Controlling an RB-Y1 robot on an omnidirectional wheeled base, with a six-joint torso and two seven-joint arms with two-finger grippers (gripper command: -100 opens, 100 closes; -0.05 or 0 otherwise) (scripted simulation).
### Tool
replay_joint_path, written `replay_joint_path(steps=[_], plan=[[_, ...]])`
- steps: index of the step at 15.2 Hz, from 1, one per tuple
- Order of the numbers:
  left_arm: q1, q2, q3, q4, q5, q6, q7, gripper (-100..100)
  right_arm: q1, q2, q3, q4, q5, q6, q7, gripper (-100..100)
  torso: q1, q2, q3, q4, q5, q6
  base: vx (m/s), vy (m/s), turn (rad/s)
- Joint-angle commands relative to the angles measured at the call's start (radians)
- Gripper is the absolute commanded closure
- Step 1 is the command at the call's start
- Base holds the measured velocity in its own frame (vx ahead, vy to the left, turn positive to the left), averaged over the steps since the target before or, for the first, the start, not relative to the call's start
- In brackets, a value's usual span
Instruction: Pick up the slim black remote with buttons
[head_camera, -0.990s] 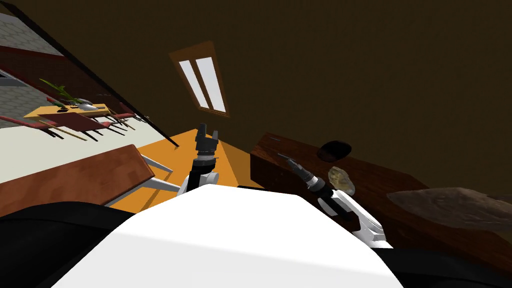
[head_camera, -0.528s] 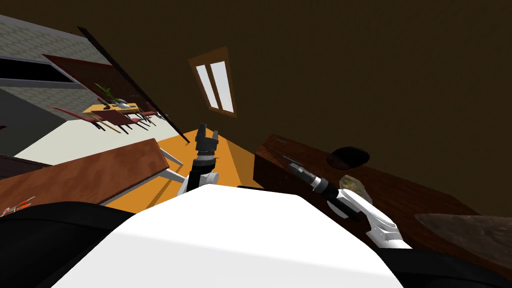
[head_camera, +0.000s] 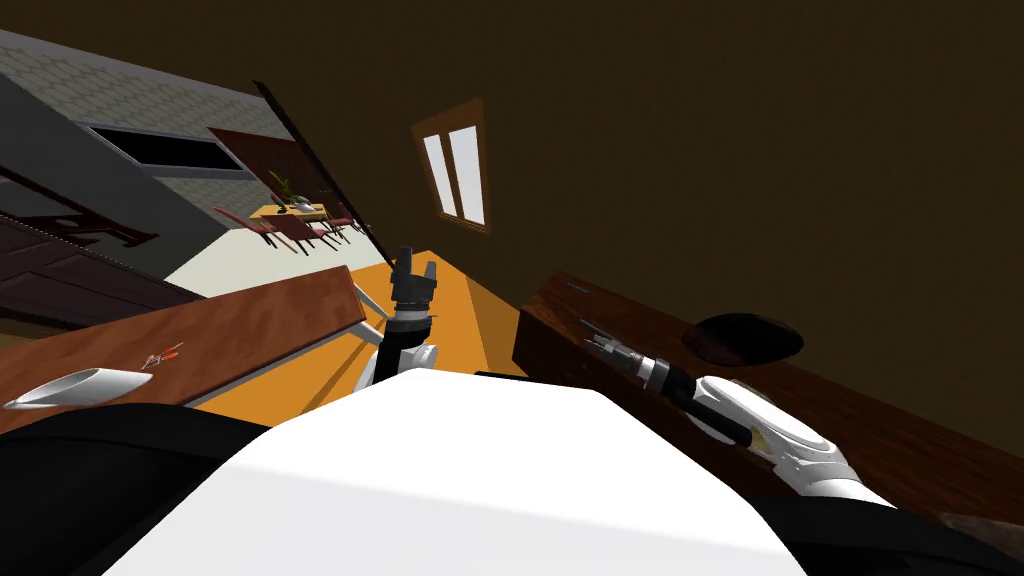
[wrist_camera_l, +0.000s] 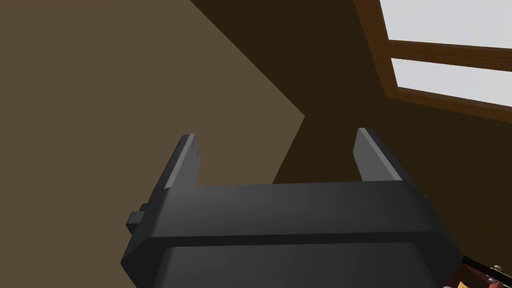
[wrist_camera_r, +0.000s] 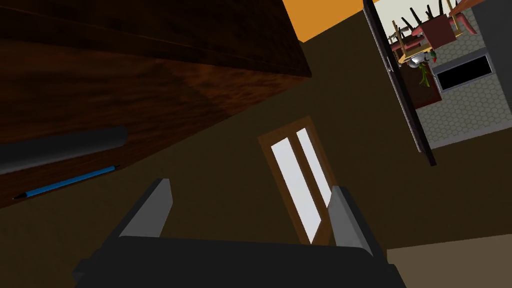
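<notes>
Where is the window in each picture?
Head view: the window sits in the brown wall, above the left gripper.
Left wrist view: window beyond that gripper's open fingers.
Right wrist view: window beyond the open right gripper, beside the dark table.
Shared landmark: the brown wall.

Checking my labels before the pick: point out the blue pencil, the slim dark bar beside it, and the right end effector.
blue pencil (wrist_camera_r: 67, 181): right wrist view, mid-shaft.
slim dark bar (wrist_camera_r: 62, 147): right wrist view, mid-length.
right end effector (wrist_camera_r: 250, 186): right wrist view, midway between open fingertips.
</notes>
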Motion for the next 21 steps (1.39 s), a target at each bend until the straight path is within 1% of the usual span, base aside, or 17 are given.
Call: replay_joint_path(steps=[1, 2, 3, 5, 6, 8, 9, 10, 11, 12, 13, 14, 15, 18, 19, 20, 21], plan=[[0.000, 0.000, 0.000, 0.000, 0.000, 0.000, 0.000, 0, 0.012, -0.050, -0.002, 0.034, 0.038, -0.003, -0.005, -100, 0.000, 0.000, 0.000, 0.000, 0.000, 0.000, 0.002, 0.013, 0.173], [0.000, 0.000, 0.000, 0.000, 0.000, 0.000, 0.000, 0, 0.012, -0.068, -0.002, 0.034, 0.038, -0.003, -0.005, -100, 0.000, 0.000, 0.000, 0.000, 0.000, -0.001, 0.002, 0.014, 0.213], [0.000, 0.000, 0.000, 0.000, 0.000, 0.000, 0.000, 0, 0.020, -0.092, -0.003, 0.063, 0.070, -0.006, -0.010, -100, 0.000, 0.000, 0.000, 0.000, 0.000, -0.001, 0.004, 0.019, 0.346], [0.000, 0.000, 0.000, 0.000, 0.000, 0.000, 0.000, 0, 0.020, -0.118, -0.003, 0.063, 0.070, -0.006, -0.010, -100, 0.000, -0.001, 0.000, 0.000, 0.000, -0.001, 0.005, 0.009, 0.161], [0.000, 0.000, 0.000, 0.000, 0.000, 0.000, 0.000, 0, 0.029, -0.150, -0.003, 0.091, 0.101, -0.008, -0.016, -100, 0.000, 0.000, 0.000, 0.000, 0.000, 0.000, 0.006, 0.012, 0.170], [0.000, 0.000, 0.000, 0.000, 0.000, 0.000, 0.000, 0, 0.029, -0.167, -0.003, 0.091, 0.101, -0.008, -0.016, -100, 0.000, -0.001, 0.000, 0.000, 0.000, -0.001, 0.005, 0.007, 0.143], [0.000, 0.000, 0.000, 0.000, 0.000, 0.000, 0.000, 0, 0.038, -0.204, -0.002, 0.118, 0.131, -0.011, -0.021, -100, 0.000, 0.000, 0.000, 0.000, 0.000, 0.000, 0.004, 0.009, 0.188], [0.000, 0.000, 0.000, 0.000, 0.000, 0.000, 0.000, 0, 0.038, -0.213, -0.002, 0.118, 0.131, -0.011, -0.021, -100, 0.000, 0.000, 0.000, 0.000, 0.000, -0.001, 0.005, 0.009, 0.213], [0.000, 0.000, 0.000, 0.000, 0.000, 0.000, 0.000, 0, 0.047, -0.246, -0.001, 0.143, 0.160, -0.013, -0.025, -100, 0.000, -0.001, 0.000, 0.000, 0.000, -0.001, 0.008, 0.013, 0.308], [0.000, 0.000, 0.000, 0.000, 0.000, 0.000, 0.000, 0, 0.047, -0.258, -0.001, 0.143, 0.160, -0.013, -0.025, -100, 0.000, -0.001, 0.000, 0.000, 0.000, -0.001, 0.011, 0.006, 0.236], [0.000, 0.000, 0.000, 0.000, 0.000, 0.000, 0.000, 0, 0.057, -0.289, 0.001, 0.168, 0.188, -0.016, -0.030, -100, 0.000, -0.001, -0.001, 0.000, 0.000, -0.001, 0.013, 0.006, 0.221], [0.000, 0.000, 0.000, 0.000, 0.000, 0.000, 0.000, 0, 0.057, -0.299, 0.001, 0.168, 0.188, -0.016, -0.030, -100, 0.000, -0.001, -0.001, 0.000, 0.000, -0.001, 0.013, 0.003, 0.183], [0.000, 0.000, 0.000, 0.000, 0.000, 0.000, 0.000, 0, 0.067, -0.328, 0.004, 0.191, 0.215, -0.019, -0.034, -100, 0.000, -0.001, -0.001, 0.000, 0.000, -0.001, 0.013, 0.006, 0.247], [0.000, 0.000, 0.000, 0.000, 0.000, 0.000, 0.000, 0, 0.077, -0.374, 0.009, 0.213, 0.241, -0.022, -0.039, -100, 0.000, -0.001, -0.001, 0.000, 0.000, -0.001, 0.013, 0.003, 0.207], [0.000, 0.000, 0.000, 0.000, 0.000, 0.000, 0.000, 0, 0.088, -0.407, 0.014, 0.233, 0.265, -0.025, -0.043, -100, 0.000, -0.001, -0.001, 0.000, 0.000, 0.000, 0.014, 0.003, 0.197], [0.000, 0.000, 0.000, 0.000, 0.000, 0.000, 0.000, 0, 0.088, -0.407, 0.014, 0.233, 0.265, -0.025, -0.043, -100, 0.000, -0.001, -0.001, 0.000, 0.000, -0.001, 0.013, 0.001, 0.171], [0.000, 0.000, 0.000, 0.000, 0.000, 0.000, 0.000, 0, 0.099, -0.436, 0.020, 0.251, 0.287, -0.028, -0.046, -100, 0.000, -0.001, -0.001, 0.000, 0.000, 0.000, 0.014, 0.001, 0.198]])
